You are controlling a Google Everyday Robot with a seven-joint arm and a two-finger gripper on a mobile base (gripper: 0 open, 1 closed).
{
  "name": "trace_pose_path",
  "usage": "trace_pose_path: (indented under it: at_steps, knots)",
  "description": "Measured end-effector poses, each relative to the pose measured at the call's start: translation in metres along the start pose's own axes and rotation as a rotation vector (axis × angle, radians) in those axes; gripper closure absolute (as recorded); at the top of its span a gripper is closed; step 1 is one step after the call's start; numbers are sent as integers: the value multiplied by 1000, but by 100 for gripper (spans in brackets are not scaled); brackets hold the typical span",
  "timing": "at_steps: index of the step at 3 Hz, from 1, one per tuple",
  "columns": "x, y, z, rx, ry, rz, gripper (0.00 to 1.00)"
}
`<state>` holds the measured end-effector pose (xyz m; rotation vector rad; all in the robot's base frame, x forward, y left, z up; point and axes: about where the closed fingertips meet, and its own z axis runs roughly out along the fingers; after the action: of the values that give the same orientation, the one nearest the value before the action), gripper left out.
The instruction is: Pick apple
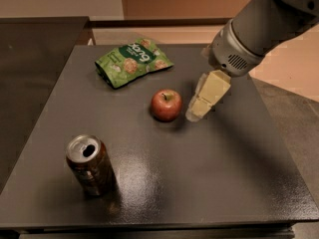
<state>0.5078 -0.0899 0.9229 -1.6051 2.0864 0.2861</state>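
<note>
A small round red apple (pixel 166 104) with a short stem sits upright near the middle of the dark grey table (pixel 199 173). My gripper (pixel 198 111) comes in from the upper right on a grey arm, its pale yellow fingers (pixel 209 93) pointing down and to the left. The fingertips hang just to the right of the apple, close to it and not around it. The gripper holds nothing.
A green snack bag (pixel 133 61) lies flat at the back of the table, behind the apple. An opened brown soda can (pixel 89 164) stands at the front left. The table's right edge borders a lighter floor.
</note>
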Motion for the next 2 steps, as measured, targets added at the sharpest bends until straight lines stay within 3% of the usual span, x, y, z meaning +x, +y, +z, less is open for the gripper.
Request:
trace_pose_path:
  at_steps: [2]
  knots:
    - [-27, 9, 45, -50, -39, 2, 0]
